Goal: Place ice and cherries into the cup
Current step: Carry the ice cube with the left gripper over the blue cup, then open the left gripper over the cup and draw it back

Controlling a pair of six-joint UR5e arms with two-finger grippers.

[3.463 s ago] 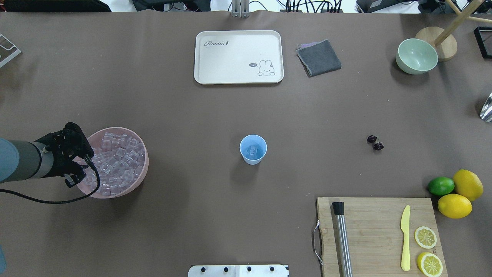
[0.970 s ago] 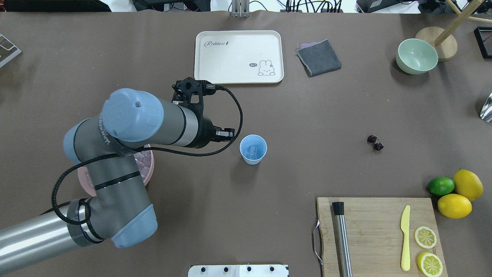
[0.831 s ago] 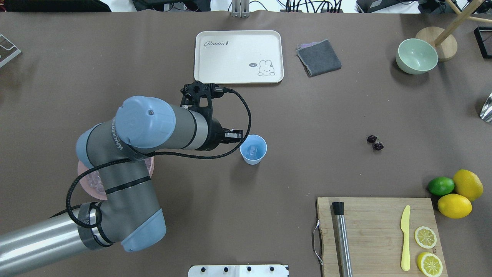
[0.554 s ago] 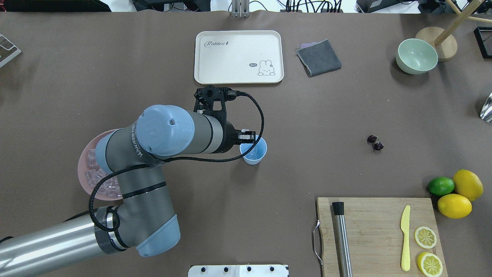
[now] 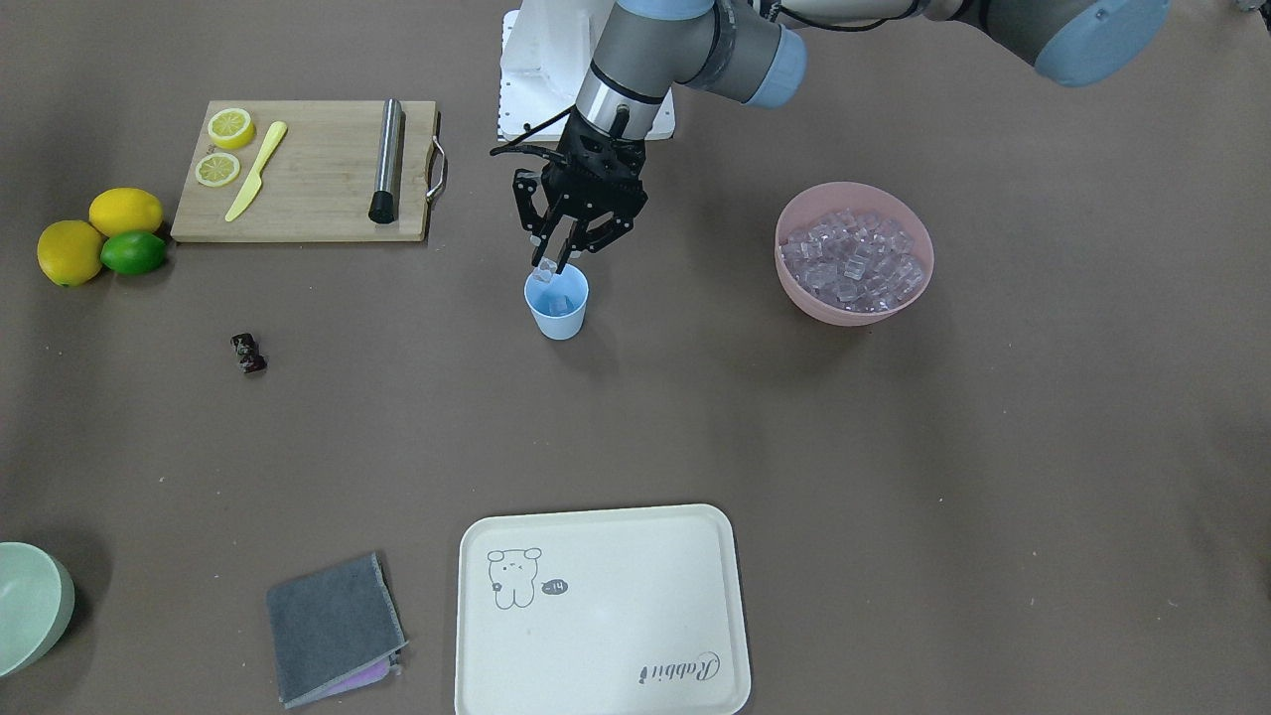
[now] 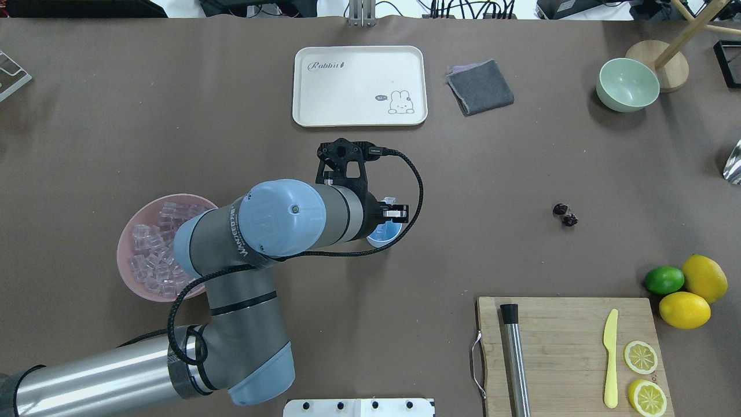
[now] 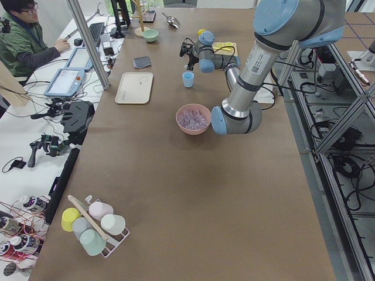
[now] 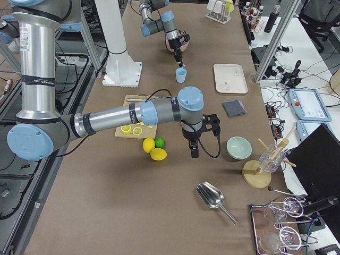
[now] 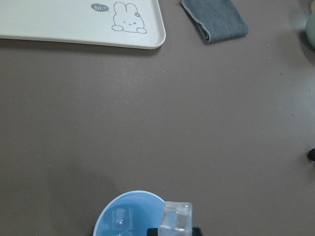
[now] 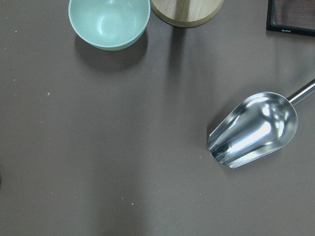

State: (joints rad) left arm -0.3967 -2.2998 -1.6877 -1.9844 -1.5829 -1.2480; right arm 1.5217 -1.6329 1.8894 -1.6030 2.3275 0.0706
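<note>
My left hand (image 5: 553,256) hangs over the light blue cup (image 5: 557,316) near the middle of the table (image 5: 695,417), fingers pinched narrowly on one clear ice cube (image 9: 177,216) just above the rim. Another cube (image 9: 119,219) lies inside the cup. Seen from overhead, the pink bowl (image 6: 123,266) of ice sits at nine o'clock from the cup and the two dark cherries (image 6: 565,214) at three o'clock, well apart. My right hand (image 8: 194,153) hovers far off; I cannot tell its opening.
</note>
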